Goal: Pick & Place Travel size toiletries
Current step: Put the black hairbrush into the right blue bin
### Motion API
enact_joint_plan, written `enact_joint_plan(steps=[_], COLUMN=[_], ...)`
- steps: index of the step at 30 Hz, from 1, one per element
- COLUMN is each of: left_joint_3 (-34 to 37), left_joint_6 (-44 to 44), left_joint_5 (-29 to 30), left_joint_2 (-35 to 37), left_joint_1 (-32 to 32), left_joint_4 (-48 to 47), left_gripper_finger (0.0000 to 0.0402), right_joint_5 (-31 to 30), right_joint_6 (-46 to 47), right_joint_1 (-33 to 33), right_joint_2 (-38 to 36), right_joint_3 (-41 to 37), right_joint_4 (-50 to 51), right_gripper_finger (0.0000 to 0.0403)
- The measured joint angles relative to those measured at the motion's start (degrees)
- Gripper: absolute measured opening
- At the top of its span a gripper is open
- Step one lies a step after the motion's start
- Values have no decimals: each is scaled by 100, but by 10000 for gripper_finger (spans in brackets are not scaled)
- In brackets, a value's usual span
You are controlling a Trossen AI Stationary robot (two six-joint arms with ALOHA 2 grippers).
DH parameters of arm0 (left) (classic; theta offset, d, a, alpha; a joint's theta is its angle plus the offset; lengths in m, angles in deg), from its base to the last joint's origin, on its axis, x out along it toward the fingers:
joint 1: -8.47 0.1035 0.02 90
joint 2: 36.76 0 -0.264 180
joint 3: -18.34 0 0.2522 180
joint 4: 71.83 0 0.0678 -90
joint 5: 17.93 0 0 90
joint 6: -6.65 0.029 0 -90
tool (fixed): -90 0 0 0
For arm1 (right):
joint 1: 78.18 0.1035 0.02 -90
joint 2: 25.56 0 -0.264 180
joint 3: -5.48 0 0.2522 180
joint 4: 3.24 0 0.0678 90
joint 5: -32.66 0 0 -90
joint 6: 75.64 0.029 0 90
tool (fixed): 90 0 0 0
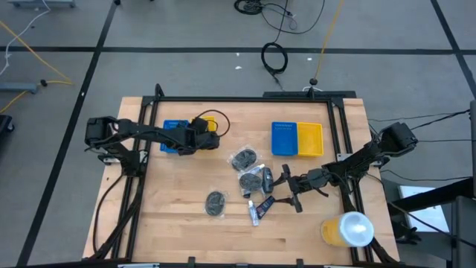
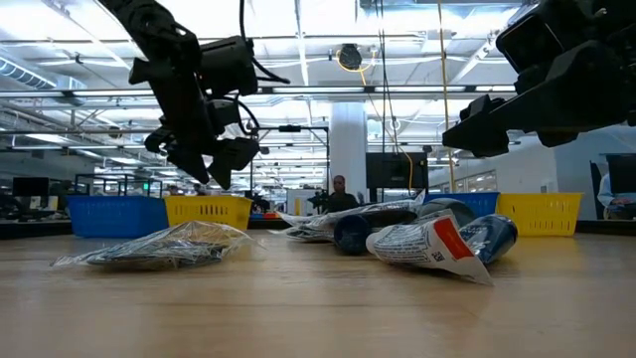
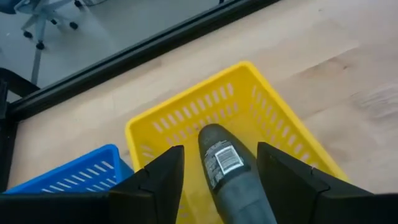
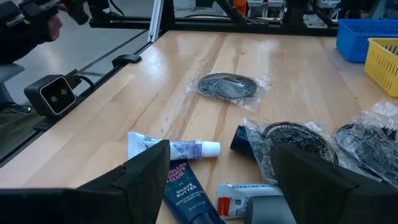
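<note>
My left gripper (image 1: 199,136) hangs over a small yellow tray (image 3: 186,102) beside a blue one (image 1: 172,128) at the table's far left. It is part open above a dark grey oval piece with a label (image 3: 225,171). My right gripper (image 1: 286,189) is open and hovers low over the pile at the table's middle, touching nothing. Between its fingers, in the right wrist view, lie a dark blue tube (image 4: 180,186) and a white tube (image 4: 171,149). Clear-wrapped grey discs lie flat on the wood (image 1: 244,158) (image 1: 253,179) (image 1: 216,202). My left gripper holds nothing; its two fingers are apart above the dark grey oval piece. Its rounded, labelled end (image 3: 217,149) shows past the fingertips. The piece lies in the yellow tray.
A second pair of blue and yellow trays (image 1: 297,139) stands at the far right of the table's middle. A big yellow cylinder with a white top (image 1: 349,229) stands at the near right corner. Dark frame rails run along the table's edges. Bare wood lies at the near left.
</note>
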Motion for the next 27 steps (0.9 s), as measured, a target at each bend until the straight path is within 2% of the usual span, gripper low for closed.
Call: enact_joint_plan(steps=[3, 7, 10, 13, 18, 23, 27], left_joint_3=[0, -26, -34, -36, -42, -42, -39], left_joint_6=[94, 360, 564, 927, 1763, 2717, 2970], left_joint_5=[-50, -567, -822, -849, -846, -872, -863], left_joint_2=[2, 14, 66, 63, -168, -863, -1575], left_joint_1=[-17, -80, -374, -874, -1937, -2890, -3244], left_joint_4=[3, 12, 434, 1118, 2782, 4543, 5818], left_gripper_finger=[191, 191, 191, 191, 191, 191, 191], right_joint_5=[0, -2, -7, -10, -192, -831, -1231], right_joint_6=[0, 0, 0, 0, 89, -127, -506], right_joint_1=[0, 0, 0, 0, 26, 274, 411], right_joint_2=[0, 0, 0, 0, 2, 2, 2], right_joint_3=[0, 0, 0, 0, 0, 62, 665], right_joint_4=[0, 0, 0, 3, 164, 478, 1550], right_gripper_finger=[267, 267, 267, 267, 267, 267, 267])
